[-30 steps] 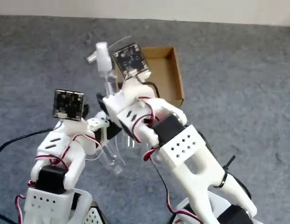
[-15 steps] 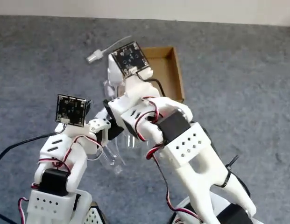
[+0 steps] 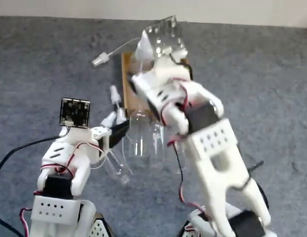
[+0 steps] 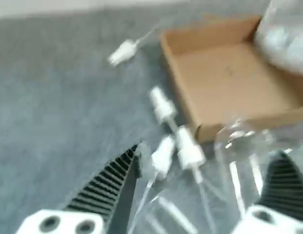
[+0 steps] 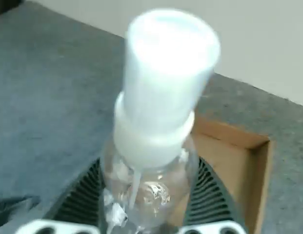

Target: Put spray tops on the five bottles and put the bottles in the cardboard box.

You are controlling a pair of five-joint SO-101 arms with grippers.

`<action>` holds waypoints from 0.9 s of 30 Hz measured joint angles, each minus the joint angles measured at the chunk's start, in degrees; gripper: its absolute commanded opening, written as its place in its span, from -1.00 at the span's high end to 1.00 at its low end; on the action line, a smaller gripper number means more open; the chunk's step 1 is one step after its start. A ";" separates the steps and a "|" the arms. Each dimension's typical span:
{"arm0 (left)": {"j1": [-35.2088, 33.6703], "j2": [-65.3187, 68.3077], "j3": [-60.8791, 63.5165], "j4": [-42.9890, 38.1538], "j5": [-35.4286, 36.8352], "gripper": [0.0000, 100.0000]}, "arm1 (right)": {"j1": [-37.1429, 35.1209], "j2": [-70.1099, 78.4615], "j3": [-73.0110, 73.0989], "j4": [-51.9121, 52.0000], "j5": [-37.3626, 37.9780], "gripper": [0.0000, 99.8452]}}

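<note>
Two clear bottles (image 3: 141,133) lie side by side on the grey carpeted table (image 3: 252,89), at about 3 o'clock from the left gripper (image 4: 207,156). That gripper's jaws are spread wide and grip nothing. Three spray tops (image 4: 161,105) with thin dip tubes lie just beside each other between that gripper and the near corner of the cardboard box (image 4: 229,73). They are at 12 o'clock from the jaws and close against the box's outer wall. A fourth, loose spray top (image 3: 101,60) rests well apart from them, at about 10 o'clock from the box, with its tube trailing toward the box's far corner.

In the high view the right arm (image 3: 212,143) crosses over the box and hides most of it, leaving bare the wall on the 9 o'clock side.

At the arm's 12 o'clock tip, above the far end of the box, the right gripper (image 5: 149,168) pinches the capped bottle (image 5: 161,97) by its clear body, one ribbed black finger on each side. The bottle's white spray-top end points up out of the jaws toward the wrist camera. Its long axis runs crosswise to the line between the fingers. From the high view I cannot tell how far the bottle tilts. The open box shows beneath and beyond the bottle.
</note>
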 measured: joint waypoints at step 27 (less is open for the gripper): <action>-21.10 0.09 10.64 -3.60 -4.40 0.56 | 4.66 66.29 -44.13 -19.87 -3.16 0.99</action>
